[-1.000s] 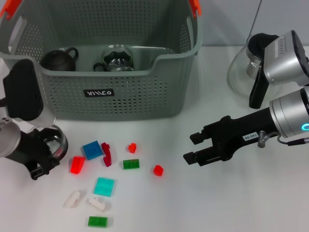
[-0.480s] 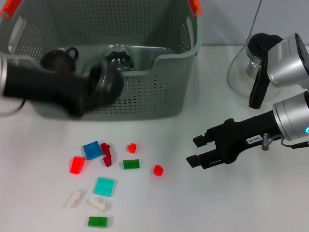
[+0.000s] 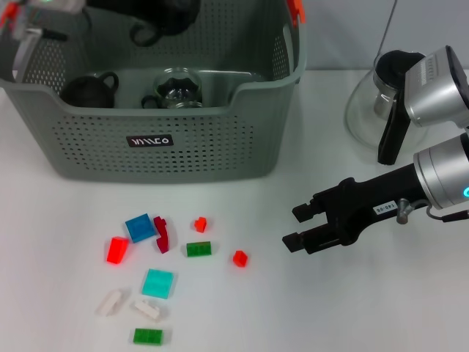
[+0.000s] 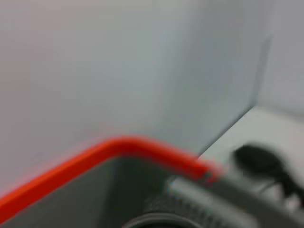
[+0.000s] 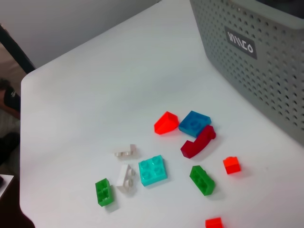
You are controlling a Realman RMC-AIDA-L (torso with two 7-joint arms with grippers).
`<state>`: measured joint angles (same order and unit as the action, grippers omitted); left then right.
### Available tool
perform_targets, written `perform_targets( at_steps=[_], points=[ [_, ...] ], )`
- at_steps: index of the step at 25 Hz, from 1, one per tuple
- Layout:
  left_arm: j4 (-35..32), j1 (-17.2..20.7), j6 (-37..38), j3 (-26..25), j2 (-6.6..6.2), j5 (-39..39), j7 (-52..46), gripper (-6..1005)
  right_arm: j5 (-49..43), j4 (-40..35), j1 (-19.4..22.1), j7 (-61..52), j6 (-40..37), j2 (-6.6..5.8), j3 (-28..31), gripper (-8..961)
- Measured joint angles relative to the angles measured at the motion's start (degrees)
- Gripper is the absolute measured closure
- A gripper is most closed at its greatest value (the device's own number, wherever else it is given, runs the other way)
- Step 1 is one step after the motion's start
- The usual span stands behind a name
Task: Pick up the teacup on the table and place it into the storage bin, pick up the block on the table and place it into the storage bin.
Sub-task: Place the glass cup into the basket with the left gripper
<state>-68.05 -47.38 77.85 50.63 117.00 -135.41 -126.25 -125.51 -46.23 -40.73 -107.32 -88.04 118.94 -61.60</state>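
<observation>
My right hand [image 3: 294, 226] hovers over the surface [image 3: 381, 308], right of the scattered blocks [image 3: 157, 282]. Behind them stands the storage bin [image 3: 190, 154], with two teapots [image 3: 88, 89] inside. My left hand [image 3: 157, 18] is above the bin's back-left.

- A white table [image 3: 308, 308] fills most of the head view, evenly lit, with soft shadows.
- A pale wall [image 3: 344, 33] runs behind its far edge.
- Beyond the table's corner, dark shapes [image 5: 8, 95], perhaps floor clutter.
</observation>
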Motion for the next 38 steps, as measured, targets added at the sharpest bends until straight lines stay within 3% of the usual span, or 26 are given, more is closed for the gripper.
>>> perform_targets(
  at_steps=[4, 11, 22, 31, 38],
  points=[
    [13.80, -5.84, -11.22, 2.38, -1.38, -7.35, -0.83, 957, 0.00, 0.00, -0.39, -0.69, 0.07, -0.01, -0.26, 267],
    [22.96, -9.09, -21.62, 5.40, -0.51, -12.68, -0.65, 956, -0.07, 0.00, -0.68, -1.35, 0.04, 0.03, -0.44, 266],
    [26.92, -9.42, -30.10, 8.41, 2.65, -19.39, -1.01, 955, -0.09, 0.01, -0.59, -1.39, 0.06, 0.11, -0.45, 267],
    [28.29, -9.10, -32.80, 8.71, 4.16, -22.07, -0.63, 954, -0.17, 0.01, -0.33, -1.36, 0.19, 0.06, -0.45, 267],
    [28.34, -8.93, -32.65, 9.14, 4.46, -23.04, -0.79, 905, -0.18, 0.00, -0.15, -1.19, 0.25, 0.06, -0.45, 266]
  ],
)
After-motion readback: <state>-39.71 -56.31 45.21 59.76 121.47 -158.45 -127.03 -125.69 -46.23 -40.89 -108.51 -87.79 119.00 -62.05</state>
